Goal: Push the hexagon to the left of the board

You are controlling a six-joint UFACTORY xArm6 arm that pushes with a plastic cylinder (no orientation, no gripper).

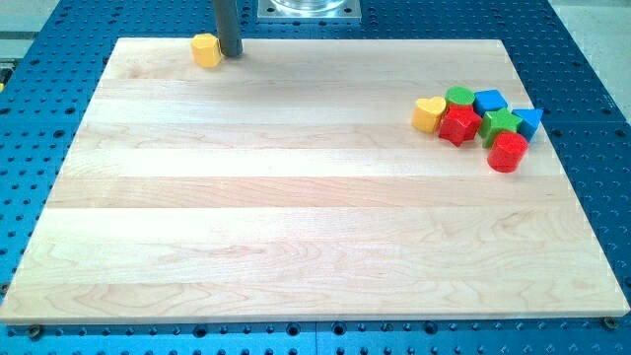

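Observation:
A yellow hexagon block (pixel 205 49) sits near the board's top edge, left of centre. My tip (pixel 231 54) stands right next to the hexagon on its right side, touching or nearly touching it. The rod rises straight out of the view's top.
A cluster of blocks lies at the board's upper right: a yellow heart (pixel 428 114), a green round block (pixel 458 97), a blue block (pixel 490 102), a red star (pixel 459 126), a green star (pixel 501 123), a blue triangle (pixel 530 121) and a red round block (pixel 508 152). The wooden board (pixel 296 217) rests on a blue perforated table.

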